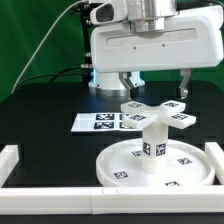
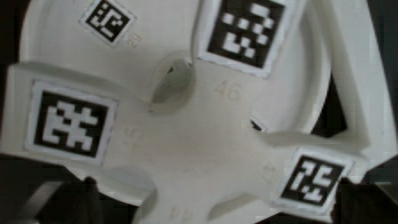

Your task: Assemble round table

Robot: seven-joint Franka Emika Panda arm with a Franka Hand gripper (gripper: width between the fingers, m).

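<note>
Black surface (image 1: pixel 40 100), white fence (image 1: pixel 50 190) along the near edge and corners. Marker board (image 1: pixel 100 121) flat behind the work, untouched.

Disc (image 1: pixel 155 162) lay rim-up on surface, hard against fence at the exterior view's right. Leg (image 1: pixel 153 143) stood upright at disc centre, looked seated; cannot tell whether fully screwed. Cross-shaped base (image 1: pixel 157 113) sat on top of leg, roughly level, tags up. Wrist view filled by base (image 2: pixel 196 110) close below camera: tagged lobes, central boss, finger tips dark at the bottom corners.

End effector (image 1: pixel 157 83) above and just behind base, jaws spread wide, holding nothing. One finger (image 1: pixel 127 84) and the other either side, apparently clear of base; contact hard to rule out from this angle.

Progress, judged: stack complete in order, disc, leg, base. No loose parts seen elsewhere. Left, probably: tightening base onto leg if not yet home, then done. Thread state not visible, so late stage at best, not confirmed finished.
</note>
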